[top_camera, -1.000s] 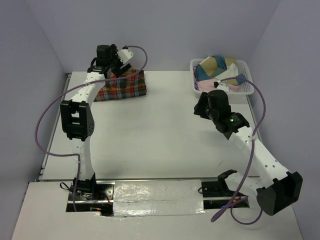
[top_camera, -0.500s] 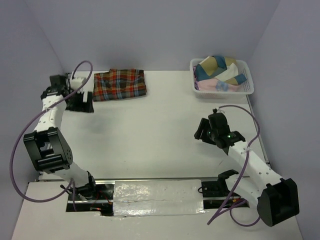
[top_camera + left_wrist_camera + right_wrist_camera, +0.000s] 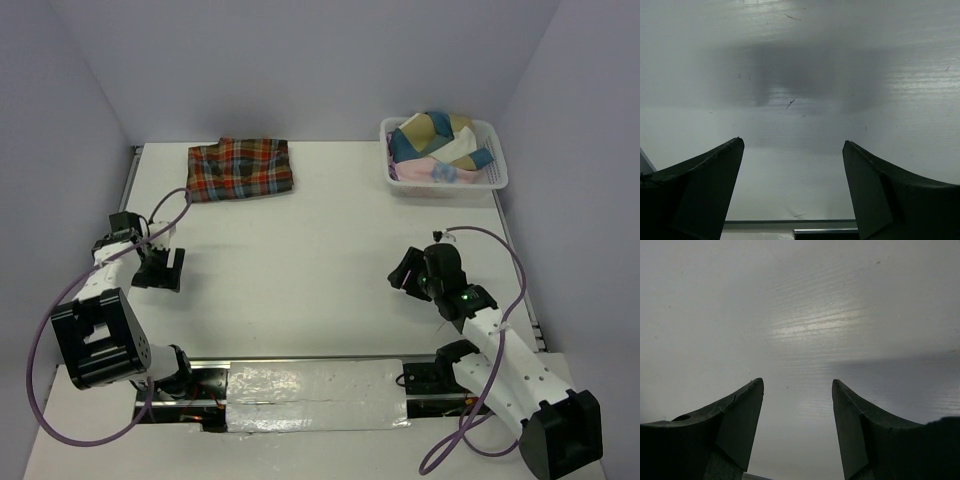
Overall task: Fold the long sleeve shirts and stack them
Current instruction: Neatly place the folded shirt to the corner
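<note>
On the tabletop [image 3: 320, 240], the folded plaid shirt [image 3: 241, 169] lies released at the far left. More clothes [image 3: 430, 135] wait in the basket [image 3: 495, 178]. The left claw [image 3: 160, 270] and right claw [image 3: 405, 275] have pulled back, both open and empty, likely ready for the next shirt.

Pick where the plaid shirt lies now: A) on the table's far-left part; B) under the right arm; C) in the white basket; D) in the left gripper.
A: the plaid shirt lies folded on the table at its far left, well apart from the basket.
</note>
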Robot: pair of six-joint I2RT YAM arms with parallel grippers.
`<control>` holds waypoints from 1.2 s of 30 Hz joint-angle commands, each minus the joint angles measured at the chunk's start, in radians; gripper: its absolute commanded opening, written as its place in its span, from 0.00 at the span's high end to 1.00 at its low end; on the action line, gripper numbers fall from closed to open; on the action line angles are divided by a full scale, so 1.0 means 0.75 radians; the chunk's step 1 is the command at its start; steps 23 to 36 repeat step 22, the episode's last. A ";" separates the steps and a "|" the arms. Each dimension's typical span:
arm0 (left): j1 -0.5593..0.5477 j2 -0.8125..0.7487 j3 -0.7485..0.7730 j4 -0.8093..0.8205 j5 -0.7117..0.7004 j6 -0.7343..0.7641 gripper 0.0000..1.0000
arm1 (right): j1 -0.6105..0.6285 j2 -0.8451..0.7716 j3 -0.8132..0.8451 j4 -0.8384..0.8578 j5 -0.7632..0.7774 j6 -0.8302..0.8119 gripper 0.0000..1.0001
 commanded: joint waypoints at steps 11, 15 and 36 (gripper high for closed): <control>0.007 -0.062 -0.015 0.060 -0.057 0.028 0.06 | -0.009 -0.097 -0.039 0.067 0.032 -0.013 0.35; 0.005 -0.064 -0.023 0.062 -0.057 0.030 0.06 | -0.011 -0.111 -0.039 0.067 0.036 -0.027 0.36; 0.007 -0.062 -0.015 0.064 -0.045 0.030 0.06 | -0.009 -0.246 -0.102 0.147 0.010 -0.056 0.38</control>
